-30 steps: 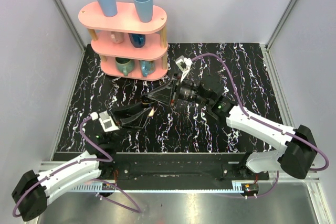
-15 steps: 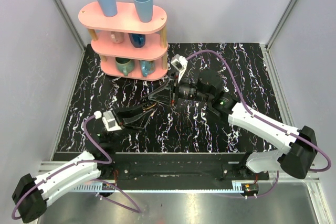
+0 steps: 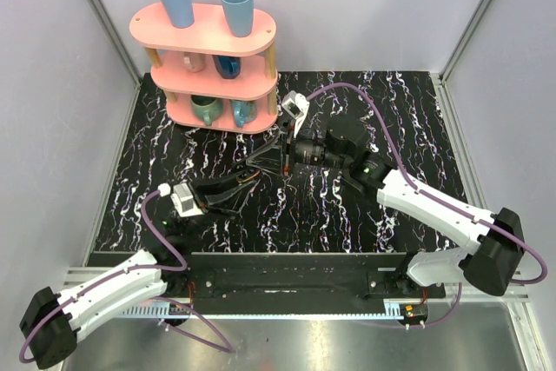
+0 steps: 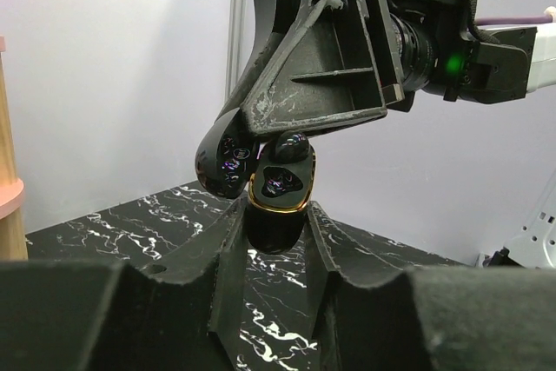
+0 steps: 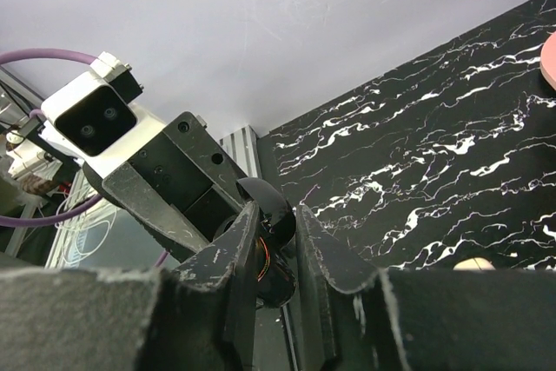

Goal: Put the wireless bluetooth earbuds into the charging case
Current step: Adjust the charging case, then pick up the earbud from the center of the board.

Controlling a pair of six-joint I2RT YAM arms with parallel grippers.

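Holding the opened case up between both claws; bud loading judged not done.
The case (image 4: 276,228) is held in the air above the table (image 5: 417,145), between the two arms. Its base is clamped by the closed left claw (image 4: 274,210), and its lid (image 4: 224,161) is pinched by the nearly closed right claw (image 5: 274,212). One cream bud (image 5: 473,264) is seen lying on the table; the other cannot be found, and the wells cannot be read. The base is stood on end, long axis near vertical, mouth up and slightly tilted, with the lid swung sideways.
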